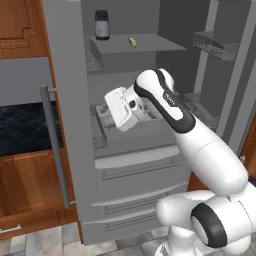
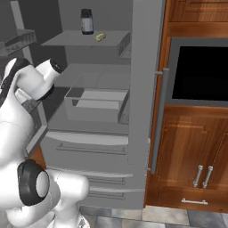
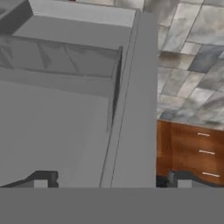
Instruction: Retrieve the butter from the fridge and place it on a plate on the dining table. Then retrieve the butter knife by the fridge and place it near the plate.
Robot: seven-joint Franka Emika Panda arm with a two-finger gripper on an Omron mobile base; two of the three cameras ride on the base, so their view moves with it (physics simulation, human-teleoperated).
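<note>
arm (image 1: 200, 145): bent at elbow, reaching into fridge (image 1: 75, 125) mid-level | gripper (image 3: 109, 178): jaws wide apart (nothing betw. fingers) | wrist: tilted down

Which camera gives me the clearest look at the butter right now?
The right base view: the butter lies on the upper shelf of the open fridge, right of the dark jar. The left base view shows it smaller, on the same shelf. The hand view looks down along the fridge toward the floor.

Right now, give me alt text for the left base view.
The fridge stands open, the butter on its top shelf beside a dark jar. The white arm reaches in below that shelf. Wooden cupboards flank it on the left.
</note>
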